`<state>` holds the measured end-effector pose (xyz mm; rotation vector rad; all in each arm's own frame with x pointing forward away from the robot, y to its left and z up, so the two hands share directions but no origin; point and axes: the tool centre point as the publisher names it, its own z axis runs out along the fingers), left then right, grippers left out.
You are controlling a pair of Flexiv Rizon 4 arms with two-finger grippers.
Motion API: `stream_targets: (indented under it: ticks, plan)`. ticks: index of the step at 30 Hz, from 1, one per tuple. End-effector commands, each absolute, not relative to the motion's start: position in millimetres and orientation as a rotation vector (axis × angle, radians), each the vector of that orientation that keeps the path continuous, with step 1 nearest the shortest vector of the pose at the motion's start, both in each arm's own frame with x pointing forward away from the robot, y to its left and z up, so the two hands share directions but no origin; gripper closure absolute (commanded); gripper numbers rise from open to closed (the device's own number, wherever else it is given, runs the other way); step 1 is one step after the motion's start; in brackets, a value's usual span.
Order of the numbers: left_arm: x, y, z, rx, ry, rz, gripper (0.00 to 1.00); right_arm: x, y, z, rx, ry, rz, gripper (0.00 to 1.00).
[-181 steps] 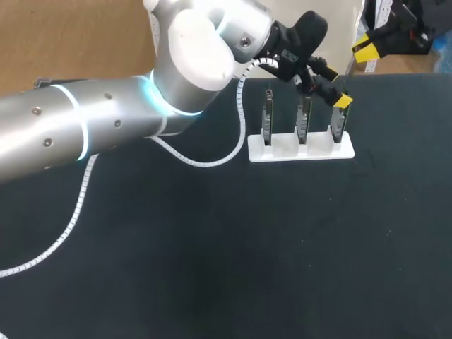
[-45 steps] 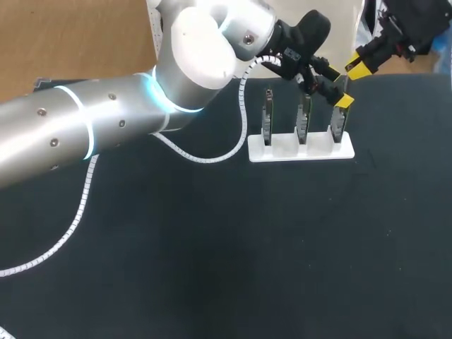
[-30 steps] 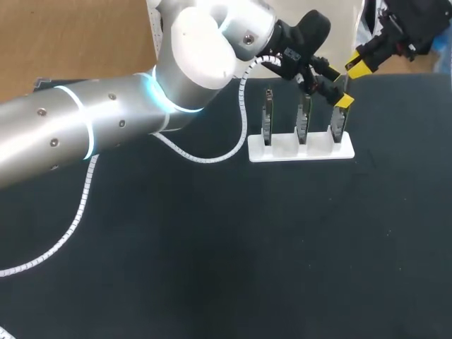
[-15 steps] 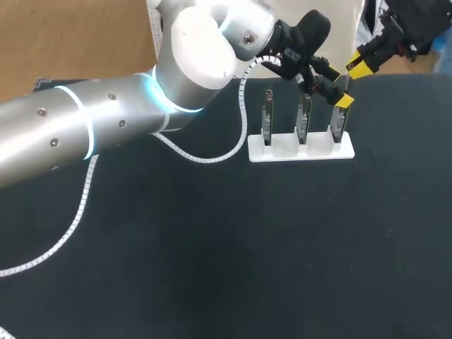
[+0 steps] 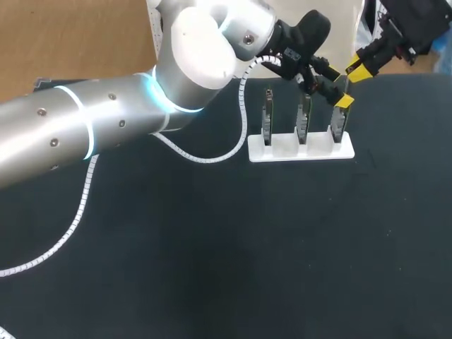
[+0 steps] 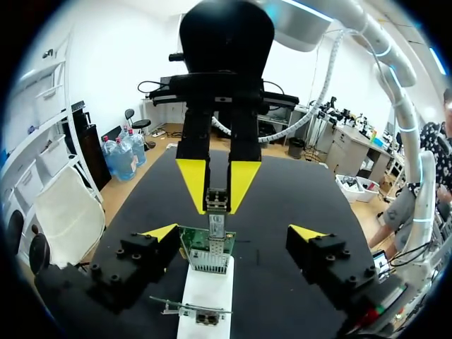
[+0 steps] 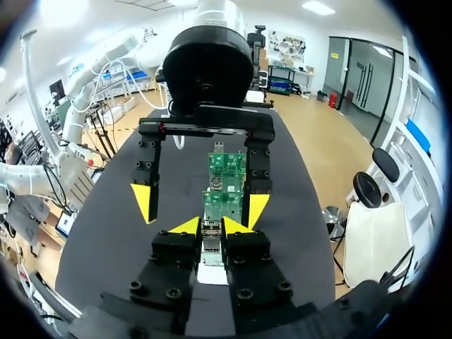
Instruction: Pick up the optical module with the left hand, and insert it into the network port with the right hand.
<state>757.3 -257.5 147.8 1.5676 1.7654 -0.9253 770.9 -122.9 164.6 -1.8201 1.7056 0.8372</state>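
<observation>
Black table (image 5: 212,254), white rack (image 5: 282,151); right claw (image 7: 210,226) tight on optical module (image 6: 216,227) (left claw (image 6: 234,232) wide)

Black matte counter (image 5: 212,247) pretty much everywhere. Over on the far side there's a white rack (image 5: 300,150) sitting flat on it, three slots in a row. The left board (image 5: 268,116) and middle board (image 5: 302,120) stand upright in their slots, not touching each other.
</observation>
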Motion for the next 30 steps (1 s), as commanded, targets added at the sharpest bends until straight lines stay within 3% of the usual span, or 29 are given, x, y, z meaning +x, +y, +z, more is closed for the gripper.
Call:
stream_targets:
  ticks: [1, 16, 17, 18, 30]
  plan:
    - [758.6, -258.2, 148.3, 1.572, 1.770, -0.924, 0.00, 770.6, -122.5, 164.0, -1.815, 1.705, 0.836, 1.00]
    - [758.6, -258.2, 148.3, 1.572, 1.770, -0.924, 0.00, 770.7, -121.7, 159.0, -1.798, 1.725, 0.848, 1.00]
    - [758.6, -258.2, 148.3, 1.572, 1.770, -0.924, 0.00, 770.6, -121.8, 159.0, -1.798, 1.729, 0.846, 0.65]
    - [758.6, -258.2, 148.3, 1.572, 1.770, -0.924, 0.00, 770.6, -121.8, 159.1, -1.798, 1.731, 0.844, 0.00]
    - [758.6, -258.2, 148.3, 1.572, 1.770, -0.924, 0.00, 769.7, -129.0, 165.0, -1.754, 1.742, 0.848, 0.00]
